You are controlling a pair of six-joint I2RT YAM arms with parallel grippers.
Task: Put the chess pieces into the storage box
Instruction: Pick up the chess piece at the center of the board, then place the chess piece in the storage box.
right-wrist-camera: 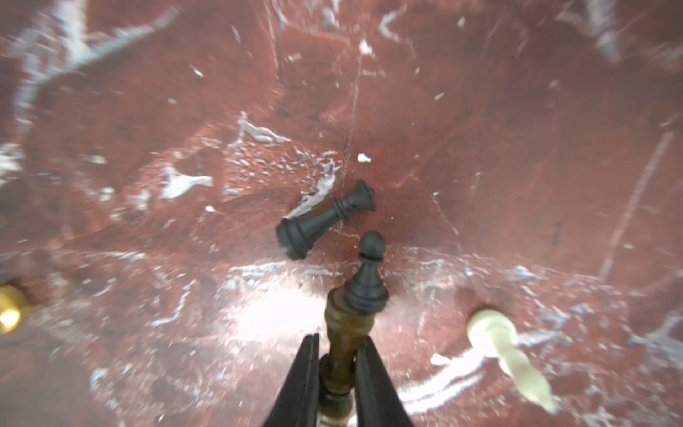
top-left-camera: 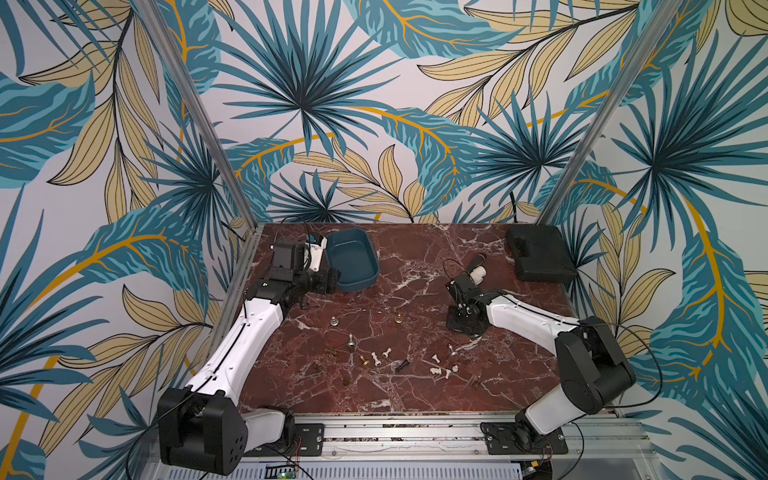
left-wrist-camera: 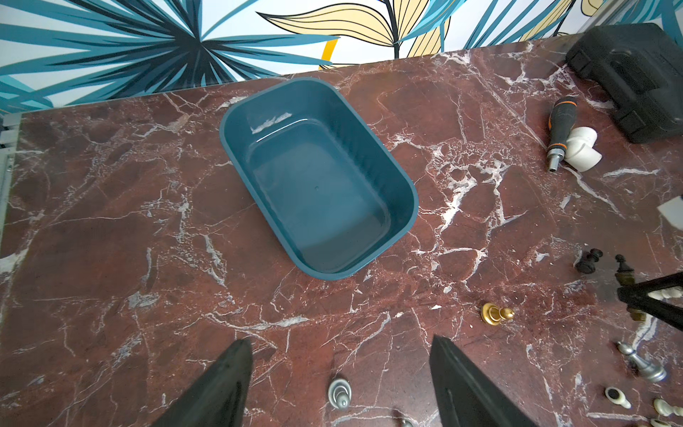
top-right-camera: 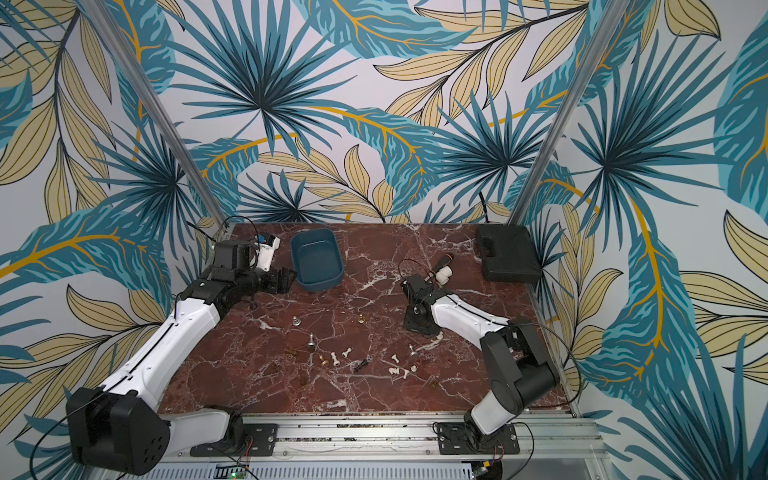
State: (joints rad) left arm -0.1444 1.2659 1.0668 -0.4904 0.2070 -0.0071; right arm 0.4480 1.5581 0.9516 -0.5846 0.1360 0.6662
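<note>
A teal-blue rounded-rectangular plastic storage box (top-left-camera: 353, 259) sat at the far left of a red-brown marble-patterned surface (top-left-camera: 415, 291). Nearer the arms' bases, small turned chess pieces (top-left-camera: 376, 358) in white, silver, gold, brown and black lay scattered. The left end effector (left-wrist-camera: 340, 351) hung beside the box, fingers apart. The right end effector (right-wrist-camera: 338, 338) was clamped on a dark brown turned chess piece (right-wrist-camera: 345, 318), a black pawn (right-wrist-camera: 367, 281) just beside its base.

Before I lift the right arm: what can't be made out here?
Right wrist: brown piece in the right gripper runs off the bottom edge; contact with the black pawn unclear.
Top views: that gripper's tips hidden under its own wrist.
Top views: brown pieces too small against the table to count.
Left wrist: white pieces cut by the edge.
</note>
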